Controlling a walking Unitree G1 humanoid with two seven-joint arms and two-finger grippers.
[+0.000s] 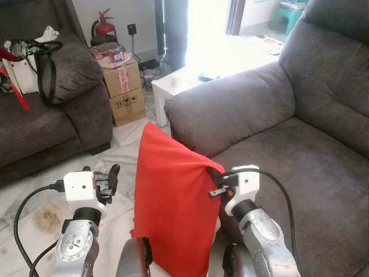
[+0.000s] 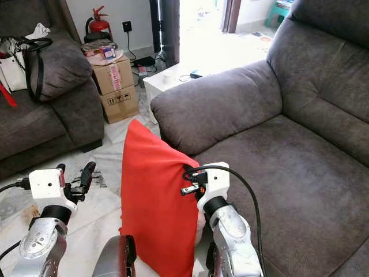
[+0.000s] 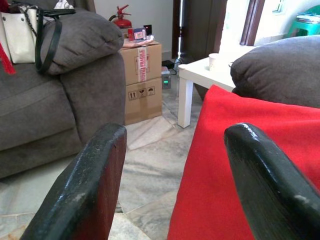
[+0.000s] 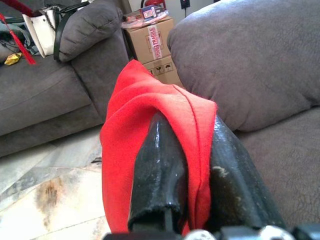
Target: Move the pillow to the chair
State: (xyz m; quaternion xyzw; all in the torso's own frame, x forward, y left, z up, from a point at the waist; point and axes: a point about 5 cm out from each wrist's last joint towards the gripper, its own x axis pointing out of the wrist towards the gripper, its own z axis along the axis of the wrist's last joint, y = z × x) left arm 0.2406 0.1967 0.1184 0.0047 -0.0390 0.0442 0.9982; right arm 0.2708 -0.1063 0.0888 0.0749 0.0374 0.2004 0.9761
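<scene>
The big grey fabric armchair (image 1: 300, 127) takes up the right of the scene, its broad rounded armrest facing the robot and its seat cushion stretching away to the right. Against the front of that armrest, low before the robot, hangs the flat red cloth pillow (image 1: 173, 202). It stands on edge, its long axis running up and down, one corner pointing up toward the armrest and its lower edge down between the two arms, over the pale marble floor (image 1: 121, 150).

The right gripper (image 4: 192, 165) sits at the pillow's upper right edge, just in front of the seat cushion. Its two black fingers are pressed together on a bunched fold of the red cloth, which wraps between and over them.

The left gripper (image 3: 172, 190) hovers just to the pillow's left, its fingers spread wide with nothing between them; the red cloth lies close beyond one finger, not touching as far as can be seen.

Farther left stands a dark grey sofa (image 1: 40, 127), a stack of brown cardboard boxes (image 1: 124, 86) beside it.
</scene>
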